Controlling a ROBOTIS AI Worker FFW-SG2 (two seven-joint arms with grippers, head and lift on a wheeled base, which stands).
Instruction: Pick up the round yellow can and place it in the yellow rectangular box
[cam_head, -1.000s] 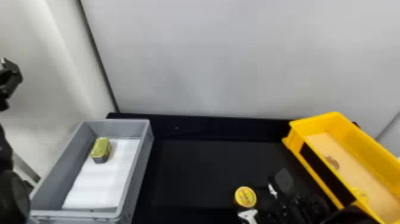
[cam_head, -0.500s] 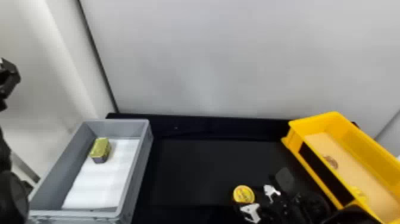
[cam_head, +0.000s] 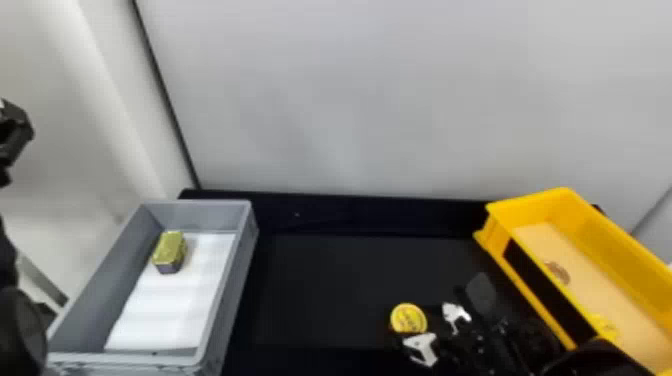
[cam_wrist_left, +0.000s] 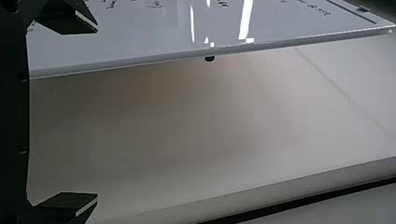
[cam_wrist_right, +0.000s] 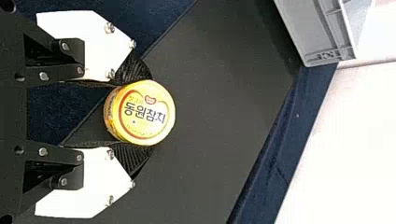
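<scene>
A: Which step, pls?
B: Grasp, est. complete. R wrist view: R tool (cam_wrist_right: 145, 113) closed on the round yellow can (cam_head: 408, 318), one finger per side, both touching. Can's pos.: right of ctr, toward the near edge of the black surface (cam_head: 350, 285). Clearance beneath: can't tell.
A: & the L tool (cam_wrist_left: 97, 112)?
B: Parked beyond the surface's left edge; fingers wide apart, nothing btwn.
A: Next move?
B: Transfer, i.e. raise can above rim ht., carry to the yellow rectangular box (cam_head: 602, 240) nr the surface's right edge, cross its left wall, lower, then release.
</scene>
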